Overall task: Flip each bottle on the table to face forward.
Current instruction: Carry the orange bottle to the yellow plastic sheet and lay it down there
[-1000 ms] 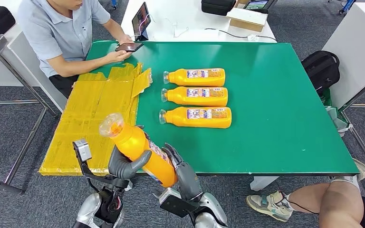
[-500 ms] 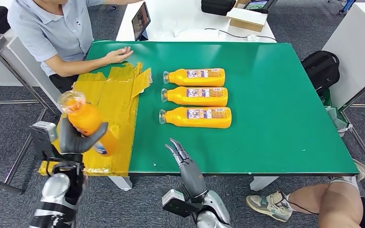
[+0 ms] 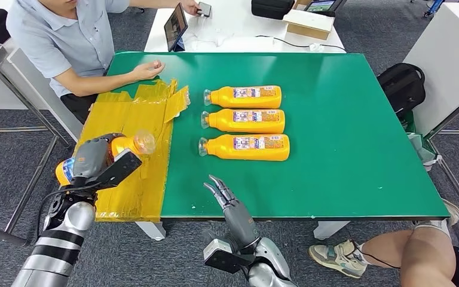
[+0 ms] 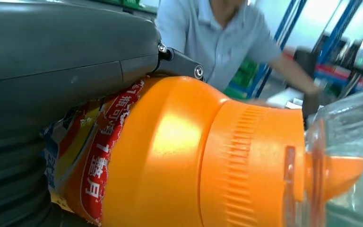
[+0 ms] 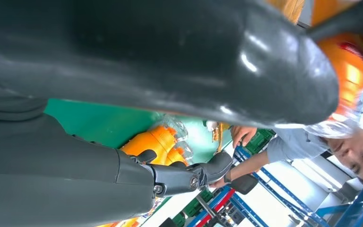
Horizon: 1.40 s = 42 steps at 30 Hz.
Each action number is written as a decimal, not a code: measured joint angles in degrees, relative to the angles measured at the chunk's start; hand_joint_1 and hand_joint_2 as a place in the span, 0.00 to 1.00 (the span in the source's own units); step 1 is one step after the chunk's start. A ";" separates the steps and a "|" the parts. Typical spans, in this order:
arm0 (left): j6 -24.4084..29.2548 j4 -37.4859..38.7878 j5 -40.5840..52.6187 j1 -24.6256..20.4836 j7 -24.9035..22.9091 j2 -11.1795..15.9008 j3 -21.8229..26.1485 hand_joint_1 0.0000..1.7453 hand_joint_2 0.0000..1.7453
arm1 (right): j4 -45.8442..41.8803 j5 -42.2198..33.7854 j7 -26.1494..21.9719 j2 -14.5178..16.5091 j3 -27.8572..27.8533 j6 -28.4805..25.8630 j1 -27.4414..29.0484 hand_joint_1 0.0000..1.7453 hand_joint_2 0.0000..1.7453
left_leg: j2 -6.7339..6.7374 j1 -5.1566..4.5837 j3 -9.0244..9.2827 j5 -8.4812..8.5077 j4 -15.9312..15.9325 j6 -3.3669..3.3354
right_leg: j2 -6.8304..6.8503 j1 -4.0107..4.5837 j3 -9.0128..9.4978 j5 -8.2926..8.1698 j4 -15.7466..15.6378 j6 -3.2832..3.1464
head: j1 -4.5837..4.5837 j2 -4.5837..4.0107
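I'm gripping an orange bottle (image 3: 125, 145) in my left hand (image 3: 92, 160) above the yellow sheet (image 3: 132, 122); my right hand (image 3: 227, 200) is hanging empty, fingers seemingly extended.

I see a green table (image 3: 346, 149) with three orange bottles (image 3: 243, 122) lying on their sides in a neat column near its middle, clear caps pointing toward the robot's left. A flattened yellow sheet (image 3: 131, 128) covers the table's left end, and a person's hand (image 3: 147, 69) rests at the far left corner.
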State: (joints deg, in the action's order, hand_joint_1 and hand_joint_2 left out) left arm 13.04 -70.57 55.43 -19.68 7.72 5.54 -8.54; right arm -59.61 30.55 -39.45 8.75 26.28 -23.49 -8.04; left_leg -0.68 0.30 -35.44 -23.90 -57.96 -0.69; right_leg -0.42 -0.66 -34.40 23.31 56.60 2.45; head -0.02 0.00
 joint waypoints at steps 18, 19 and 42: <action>-6.87 16.22 3.49 -7.20 -0.21 0.82 -4.64 0.98 1.00 | 0.04 -0.01 -0.51 0.62 -0.18 1.22 -0.53 0.00 0.00 | 0.07 -0.01 -0.04 0.00 0.00 0.00 | 0.00 -0.01 -0.06 0.00 -0.01 0.00 | 0.00 0.00; -7.67 17.30 2.42 -7.90 0.30 0.60 -4.75 0.94 1.00 | 0.12 -0.34 -0.51 0.65 -0.18 1.23 -0.68 0.00 0.00 | 0.06 -0.01 -0.03 0.00 0.00 0.00 | 0.00 -0.01 -0.06 0.00 -0.01 0.00 | 0.00 0.00; -18.99 31.57 -16.80 -14.42 13.15 -5.32 -5.62 0.00 1.00 | 4.93 -9.00 -0.57 0.46 4.56 -0.45 -3.87 0.00 0.00 | -0.35 -0.03 -0.05 0.12 -0.01 -0.07 | 0.32 -0.01 0.08 -0.01 -0.01 0.01 | 0.00 0.00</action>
State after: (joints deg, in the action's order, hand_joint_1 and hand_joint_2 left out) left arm -5.95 -39.00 38.64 -34.10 20.87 0.22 -14.16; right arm -54.68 21.55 -40.02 9.21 30.84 -23.93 -11.91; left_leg -1.03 0.27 -35.48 -23.77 -57.97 -0.77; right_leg -0.11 -0.67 -34.32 23.30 56.58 2.46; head -0.02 0.00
